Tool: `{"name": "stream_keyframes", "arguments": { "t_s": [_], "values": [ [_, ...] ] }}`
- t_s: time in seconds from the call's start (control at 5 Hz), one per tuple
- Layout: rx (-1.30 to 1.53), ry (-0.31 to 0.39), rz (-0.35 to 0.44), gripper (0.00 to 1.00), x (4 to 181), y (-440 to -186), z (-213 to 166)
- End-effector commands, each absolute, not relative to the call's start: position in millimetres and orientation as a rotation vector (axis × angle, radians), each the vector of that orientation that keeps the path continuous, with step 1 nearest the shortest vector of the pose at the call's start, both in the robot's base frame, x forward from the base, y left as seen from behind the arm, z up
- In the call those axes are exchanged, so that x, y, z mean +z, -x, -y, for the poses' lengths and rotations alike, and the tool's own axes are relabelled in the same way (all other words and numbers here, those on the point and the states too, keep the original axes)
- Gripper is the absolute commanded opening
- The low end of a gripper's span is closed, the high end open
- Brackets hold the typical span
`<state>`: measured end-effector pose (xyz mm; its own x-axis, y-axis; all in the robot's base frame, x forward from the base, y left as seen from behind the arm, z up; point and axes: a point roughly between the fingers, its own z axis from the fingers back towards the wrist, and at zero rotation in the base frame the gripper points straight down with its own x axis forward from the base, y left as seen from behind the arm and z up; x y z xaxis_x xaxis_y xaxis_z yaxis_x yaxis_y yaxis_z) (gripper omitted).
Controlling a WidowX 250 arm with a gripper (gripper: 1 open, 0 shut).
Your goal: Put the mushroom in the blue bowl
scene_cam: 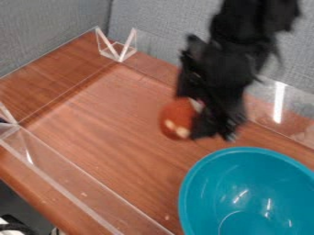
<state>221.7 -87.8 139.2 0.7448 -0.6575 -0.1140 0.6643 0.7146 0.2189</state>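
The mushroom (181, 119), with its orange-red cap and a pale stem end, hangs in the air above the wooden table, held sideways. My black gripper (192, 117) is shut on it, reaching down from the upper right; the image is blurred there. The blue bowl (249, 195) stands at the lower right, empty, its near rim just below and right of the mushroom.
A wooden table top (98, 110) is fenced by low clear plastic walls (55, 174) along the left and front, and another clear wall (280, 96) at the back right. A grey wall stands behind.
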Motion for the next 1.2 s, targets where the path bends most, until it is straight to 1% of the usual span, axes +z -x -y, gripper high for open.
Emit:
{"name": "stream_keyframes", "arguments": {
  "t_s": [0.0,0.2,0.4,0.6,1.0],
  "values": [
    [-0.755,-0.217,0.003,0.0,135.7,-214.2,117.8],
    [-0.8,-0.186,-0.029,0.0,112.0,-209.1,136.5],
    [-0.817,-0.151,-0.065,0.0,89.0,-208.2,137.6],
    [-0.801,-0.117,-0.069,1.0,88.5,-210.4,134.8],
    [-0.774,-0.094,-0.077,1.0,97.8,-209.9,131.7]
  ]
}}
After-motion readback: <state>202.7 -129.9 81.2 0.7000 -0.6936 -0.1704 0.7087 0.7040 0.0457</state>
